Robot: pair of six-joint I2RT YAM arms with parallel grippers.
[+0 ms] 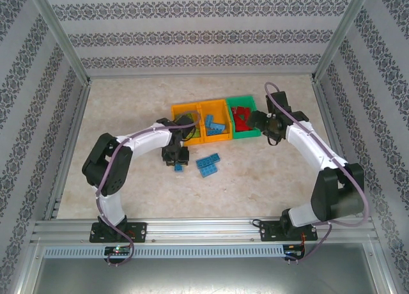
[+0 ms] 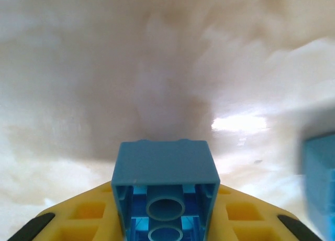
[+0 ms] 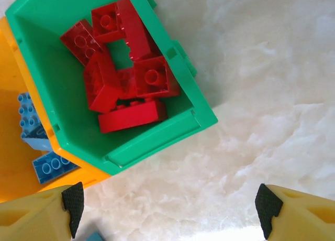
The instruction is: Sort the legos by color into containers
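Blue lego [image 2: 165,191] sits clamped in the left pincer [image 1: 176,156], close to the bench [image 1: 128,108]; next it likely needs carrying to the middle orange bin [image 1: 216,103] holding blues [image 1: 218,125]. Right pincer [image 3: 167,212] gapes empty by the green bin [image 3: 152,144].

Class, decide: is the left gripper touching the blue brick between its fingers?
Touching. The left wrist view shows the blue brick seated in the left gripper, with its sides meeting the yellow fingers on both sides and no gap visible.
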